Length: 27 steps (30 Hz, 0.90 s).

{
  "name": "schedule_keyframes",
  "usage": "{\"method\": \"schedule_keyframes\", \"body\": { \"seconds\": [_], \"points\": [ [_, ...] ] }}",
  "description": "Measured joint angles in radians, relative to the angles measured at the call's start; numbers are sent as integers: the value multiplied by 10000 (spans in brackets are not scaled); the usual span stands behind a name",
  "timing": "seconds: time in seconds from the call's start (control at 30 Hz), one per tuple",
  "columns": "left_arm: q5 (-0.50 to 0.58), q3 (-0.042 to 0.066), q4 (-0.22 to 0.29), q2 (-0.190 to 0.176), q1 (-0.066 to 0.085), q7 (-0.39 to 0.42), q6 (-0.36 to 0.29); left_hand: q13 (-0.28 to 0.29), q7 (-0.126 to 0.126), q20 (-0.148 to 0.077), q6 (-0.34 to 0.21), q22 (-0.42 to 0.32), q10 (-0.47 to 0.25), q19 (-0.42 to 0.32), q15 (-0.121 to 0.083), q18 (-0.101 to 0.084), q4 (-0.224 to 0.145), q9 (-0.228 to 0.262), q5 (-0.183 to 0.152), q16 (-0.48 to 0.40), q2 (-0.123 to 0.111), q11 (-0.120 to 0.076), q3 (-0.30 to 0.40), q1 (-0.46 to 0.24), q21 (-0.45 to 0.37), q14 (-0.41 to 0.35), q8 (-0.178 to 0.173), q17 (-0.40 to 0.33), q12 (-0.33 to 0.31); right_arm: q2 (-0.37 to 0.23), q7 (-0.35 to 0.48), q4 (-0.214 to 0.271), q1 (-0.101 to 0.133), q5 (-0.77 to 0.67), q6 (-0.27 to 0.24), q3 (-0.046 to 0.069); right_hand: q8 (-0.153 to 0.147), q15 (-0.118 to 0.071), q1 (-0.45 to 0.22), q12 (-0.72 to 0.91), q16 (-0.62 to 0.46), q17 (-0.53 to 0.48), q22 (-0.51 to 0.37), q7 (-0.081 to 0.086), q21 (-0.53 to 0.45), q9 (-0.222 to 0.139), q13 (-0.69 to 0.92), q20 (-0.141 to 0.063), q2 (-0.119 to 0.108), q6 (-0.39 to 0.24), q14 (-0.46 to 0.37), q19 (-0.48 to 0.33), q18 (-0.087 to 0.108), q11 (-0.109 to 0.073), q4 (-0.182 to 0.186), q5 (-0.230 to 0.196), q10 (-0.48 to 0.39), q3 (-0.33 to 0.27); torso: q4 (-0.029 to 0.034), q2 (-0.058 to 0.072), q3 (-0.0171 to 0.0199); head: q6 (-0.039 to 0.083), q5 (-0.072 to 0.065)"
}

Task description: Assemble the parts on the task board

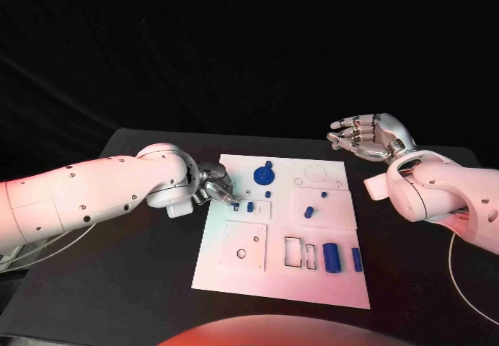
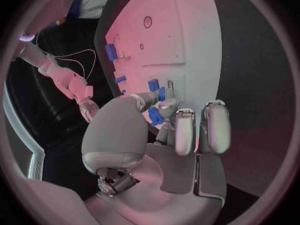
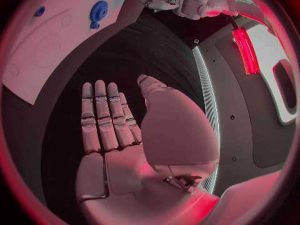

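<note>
- The task board is lying flat in the middle of the black table, with its cut-outs and blue parts facing up.
- The left hand is being held over the board's left edge, and a small blue part is being pinched between its fingertips well above the board surface.
- Another small blue part is standing in the board just beside those fingertips.
- The right hand is being held up, well apart from the board and beyond its far right corner; nothing is being grasped and its fingers are extended, slightly spread.
- A blue gear is sitting near the board's far edge.
- A large blue cylinder and a slimmer blue bar are lying side by side near the board's right edge.
- A small blue peg is resting near the board's middle.
</note>
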Motion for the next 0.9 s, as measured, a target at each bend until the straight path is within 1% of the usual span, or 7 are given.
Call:
{"method": "schedule_keyframes", "body": {
  "seconds": [0.2,0.23,0.27,0.37,0.63,0.73,0.9],
  "points": [
    [-177,-11,21,16,-65,2,-68,21,0,0,1,-1,0,-1,0,0,16,9,-1,0,19,0,18,-60,0,0,41,0,0,-1,4,-7,-13,6,3,0,-40,13,0,0,-40,-4,-19,13,0,0,-24,0,0,-13,-13,0,0,32,0,0,-33,0,-4,27,-7,-7,4],
    [-206,-11,22,24,-69,2,-74,21,0,0,1,-1,0,0,0,0,-1,116,-1,0,-26,0,86,-106,0,0,77,0,0,-2,5,-4,-14,7,3,0,-40,37,0,0,-40,-4,-19,24,0,0,-24,0,0,-24,-37,0,0,33,0,0,-32,0,-4,27,-7,-9,0],
    [-234,-11,23,31,-71,2,-81,21,0,-3,1,-1,1,2,0,-1,-301,128,-35,0,-71,-1,387,-151,0,0,79,0,0,-3,7,-1,-15,7,3,0,-40,37,0,0,-40,-5,-19,30,0,-8,-24,0,0,-31,-37,0,-1,33,0,0,-32,0,-4,27,-7,-12,-3],
    [-332,-11,28,58,-76,0,-94,55,0,-35,1,-1,54,34,0,0,-262,134,-36,0,-98,-54,427,-257,0,0,154,0,68,-3,16,10,-20,9,2,0,-40,37,0,0,-40,-16,-19,31,0,-10,-24,0,0,-31,-37,0,0,33,0,0,-33,0,-9,32,-6,-18,-5],
    [-603,-19,37,154,-81,-19,-82,103,0,-35,2,-2,104,33,-37,0,-247,139,-36,0,-144,-34,443,-303,0,37,187,0,89,-9,52,21,-25,11,-1,0,-40,37,0,0,-40,-15,-29,31,0,-10,-34,0,0,-31,-37,0,-1,32,-29,0,-32,-28,-11,38,-2,-71,-1],
    [-727,-45,23,199,-81,-27,-73,103,0,-35,2,-2,127,33,-37,0,-235,141,-37,0,-129,-55,456,-369,-1,37,271,0,107,-12,64,22,-25,11,-2,0,-40,37,0,0,-40,-15,-29,31,1,-9,-33,0,0,-31,-37,0,0,32,-29,0,-32,-28,-7,37,-1,-82,-1],
    [-980,-101,-22,256,-86,-41,-43,94,0,-71,2,-3,126,69,-37,0,-236,145,-38,0,-131,-55,457,-368,28,37,272,0,107,-14,83,23,-26,14,-3,0,-40,36,0,0,-40,-15,-31,31,0,-9,-33,0,0,-31,-36,0,0,32,-29,0,-32,-28,-4,29,1,-86,11]
  ]
}}
